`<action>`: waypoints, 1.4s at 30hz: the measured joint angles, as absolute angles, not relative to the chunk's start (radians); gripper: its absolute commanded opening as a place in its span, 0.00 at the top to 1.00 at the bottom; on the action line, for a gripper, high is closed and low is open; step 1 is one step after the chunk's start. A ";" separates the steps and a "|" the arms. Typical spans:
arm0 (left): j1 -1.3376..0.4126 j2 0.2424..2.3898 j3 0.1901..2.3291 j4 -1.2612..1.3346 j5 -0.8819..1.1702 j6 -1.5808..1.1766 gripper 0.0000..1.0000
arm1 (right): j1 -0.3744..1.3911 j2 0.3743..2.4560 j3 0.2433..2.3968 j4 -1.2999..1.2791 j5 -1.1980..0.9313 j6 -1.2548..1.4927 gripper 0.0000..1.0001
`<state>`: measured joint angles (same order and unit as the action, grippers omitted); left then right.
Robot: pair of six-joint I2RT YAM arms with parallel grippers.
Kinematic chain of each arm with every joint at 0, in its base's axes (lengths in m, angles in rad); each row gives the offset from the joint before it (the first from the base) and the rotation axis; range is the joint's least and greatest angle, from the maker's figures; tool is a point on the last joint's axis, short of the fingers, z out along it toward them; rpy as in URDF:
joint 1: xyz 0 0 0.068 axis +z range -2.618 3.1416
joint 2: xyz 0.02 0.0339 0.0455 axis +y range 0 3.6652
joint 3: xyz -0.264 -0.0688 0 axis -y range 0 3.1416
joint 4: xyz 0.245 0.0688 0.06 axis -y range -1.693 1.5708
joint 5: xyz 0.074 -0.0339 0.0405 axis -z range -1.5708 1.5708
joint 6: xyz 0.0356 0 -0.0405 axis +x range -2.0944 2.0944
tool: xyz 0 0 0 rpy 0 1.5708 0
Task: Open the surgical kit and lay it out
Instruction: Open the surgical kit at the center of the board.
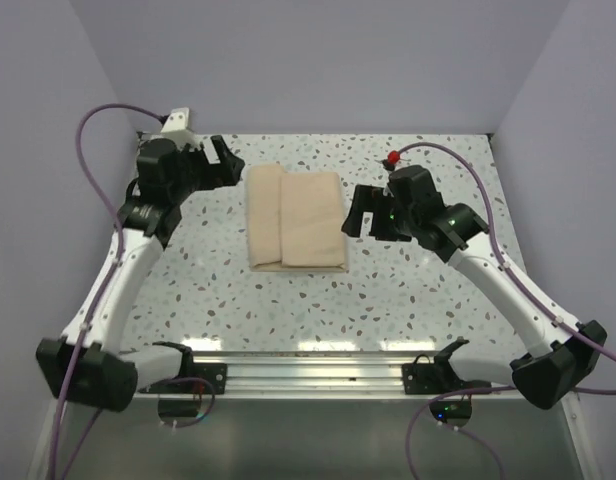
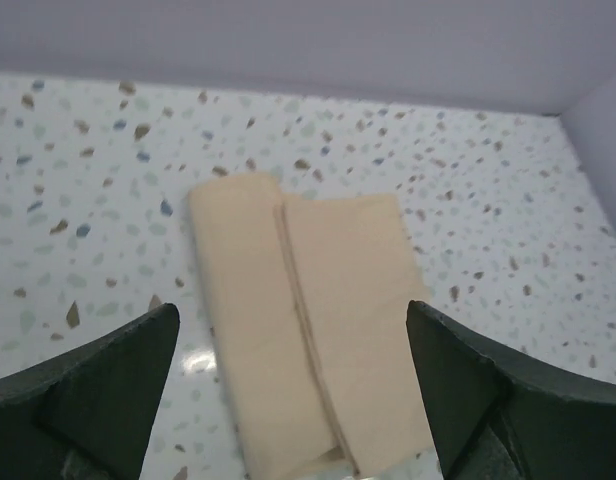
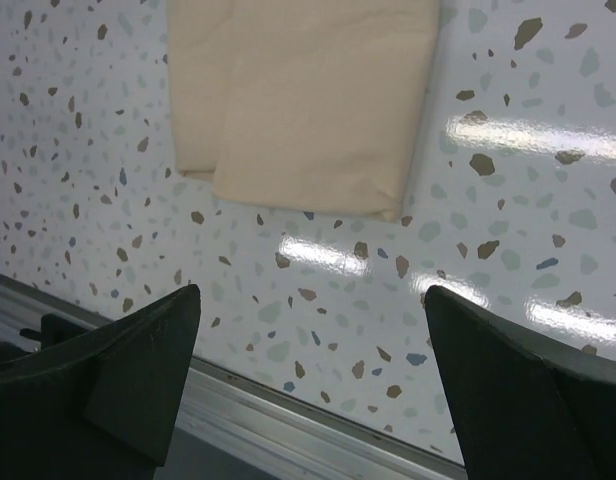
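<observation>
The cloth wrap (image 1: pixel 296 218) lies flat and folded on the speckled desk (image 1: pixel 188 290), in the gap between the two claws. It sits just ahead of the left claw (image 1: pixel 216 162) and just ahead of the right claw (image 1: pixel 354 212). In the left wrist view it lies below and in front of the claw, framed between the two fingers. In the right wrist view it lies further out, past the fingertips. It looks soft, light and limp, so it will probably sag and drag rather than lift as one piece. The glossy desk may let the whole bundle slide if one side is pulled without the other being held. A lengthwise seam runs down its middle, where one panel seems to overlap the other. That free edge, or a corner of the upper panel, seems the best place to pinch, since only one layer would then come up. No tray or instruments are visible. If they are inside, they would add weight and could spill from a careless tug. Both claws are spread wide and hold nothing. The left arm reaches forward along the left side with its wrist turned in toward the wrap's far left corner. The right arm angles in from the right, its claw pointing at the wrap's right edge.
</observation>
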<state>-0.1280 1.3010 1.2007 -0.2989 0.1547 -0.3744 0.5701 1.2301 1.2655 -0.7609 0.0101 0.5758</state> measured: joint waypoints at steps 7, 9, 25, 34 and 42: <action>-0.212 0.993 1.149 -0.193 0.157 -0.426 0.00 | 0.577 1.268 1.261 -0.733 -0.017 0.618 0.02; -0.220 1.018 1.105 -0.200 0.183 -0.432 0.00 | 0.589 1.315 1.295 -0.751 -0.017 0.617 0.01; -0.225 0.921 1.016 -0.575 0.050 -0.498 0.06 | 0.922 2.078 2.070 -1.073 0.232 0.492 0.02; -0.225 0.865 1.016 -0.678 0.022 -0.497 0.07 | 0.944 2.302 2.111 -1.132 0.273 0.477 0.13; -0.225 0.865 1.016 -0.730 -0.020 -0.484 0.07 | 0.950 2.379 2.191 -1.163 0.298 0.473 0.85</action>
